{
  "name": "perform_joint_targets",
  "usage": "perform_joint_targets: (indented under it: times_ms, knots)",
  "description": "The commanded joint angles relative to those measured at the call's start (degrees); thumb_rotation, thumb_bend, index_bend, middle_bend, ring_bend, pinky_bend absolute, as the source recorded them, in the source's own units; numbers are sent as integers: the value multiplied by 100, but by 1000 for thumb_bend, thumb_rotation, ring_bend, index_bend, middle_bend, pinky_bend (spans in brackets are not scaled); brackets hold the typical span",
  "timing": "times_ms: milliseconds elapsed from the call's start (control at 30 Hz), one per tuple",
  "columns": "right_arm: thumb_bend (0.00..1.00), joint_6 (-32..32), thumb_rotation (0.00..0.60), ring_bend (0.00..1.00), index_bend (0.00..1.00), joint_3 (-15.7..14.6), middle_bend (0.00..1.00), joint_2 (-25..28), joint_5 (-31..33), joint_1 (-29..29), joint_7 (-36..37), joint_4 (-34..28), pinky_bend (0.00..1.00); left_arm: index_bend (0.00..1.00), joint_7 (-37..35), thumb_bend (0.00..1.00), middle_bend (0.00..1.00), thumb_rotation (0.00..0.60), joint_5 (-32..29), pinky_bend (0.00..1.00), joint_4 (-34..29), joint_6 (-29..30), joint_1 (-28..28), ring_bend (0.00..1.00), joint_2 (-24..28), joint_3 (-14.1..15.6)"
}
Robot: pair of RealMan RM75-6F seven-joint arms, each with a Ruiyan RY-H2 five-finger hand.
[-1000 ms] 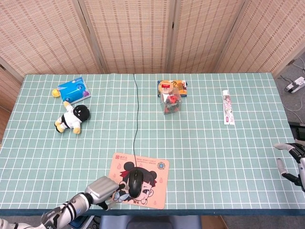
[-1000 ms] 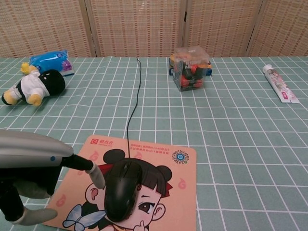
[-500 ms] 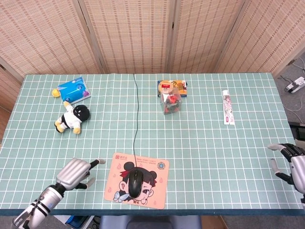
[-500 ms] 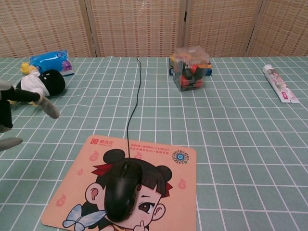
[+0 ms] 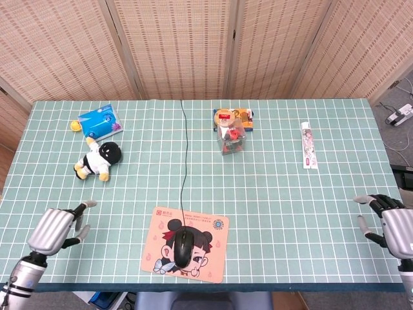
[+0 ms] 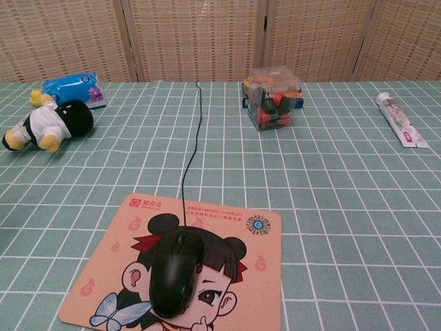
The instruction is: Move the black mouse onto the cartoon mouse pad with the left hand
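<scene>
The black corded computer mouse (image 5: 184,248) lies on the peach cartoon-girl mouse pad (image 5: 213,253) at the near edge of the green gridded counter (image 5: 277,194), its cable running toward the far side. The placing step looks done; what remains seems only to park the arm, with no further grasp called for.

The left robot hand (image 5: 57,227) hangs over the near left corner of the counter, well apart from the pad, holding nothing, fingers loosely apart and pointing toward the far side. The right robot hand (image 5: 389,227) sits at the near right edge, fingers spread, also holding nothing. Neither robot hand shows in the chest view, where the mouse (image 6: 176,272) rests on the girl's face.
</scene>
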Motion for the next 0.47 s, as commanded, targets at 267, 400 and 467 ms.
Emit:
perform_joint_targets:
  times_ms: [267, 400, 467]
  knots:
    - [362, -218, 600, 312, 347, -46, 403, -22, 59, 83, -160, -16, 380, 410, -22, 380, 564, 600, -457, 744, 112, 366, 665, 594, 241, -222]
    - [362, -338, 600, 311, 347, -26, 402, -46, 154, 132, -213, -12, 380, 414, 79, 380, 564, 600, -414, 744, 50, 365, 776, 594, 249, -259]
    - [362, -382, 600, 312, 347, -31, 402, -46, 173, 148, -232, -21, 380, 416, 53, 380, 564, 600, -380, 744, 47, 358, 816, 594, 242, -299]
